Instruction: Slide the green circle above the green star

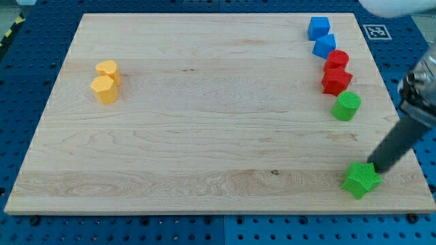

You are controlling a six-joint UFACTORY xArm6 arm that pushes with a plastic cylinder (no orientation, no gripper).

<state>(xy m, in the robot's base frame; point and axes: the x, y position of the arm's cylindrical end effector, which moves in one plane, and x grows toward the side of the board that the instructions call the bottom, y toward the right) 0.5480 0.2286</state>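
Green circle (pixel 347 106), a light, rigid puck, should slide easily on the wooden bench (pixel 204 122); my tip (pixel 373 167), a bare tool holding nothing, touches the green star (pixel 361 180).

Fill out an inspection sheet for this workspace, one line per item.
Surface: wooden board, flat, bare in the middle.
Job's things: green circle at the view's right; green star below it, apart.
Clutter: two blue blocks, two red blocks and two yellow blocks, each pair touching.
Grippers: none; my tip at the star's upper right edge.
Cables: nothing seen.
Surroundings: blue perforated base; marker tag.
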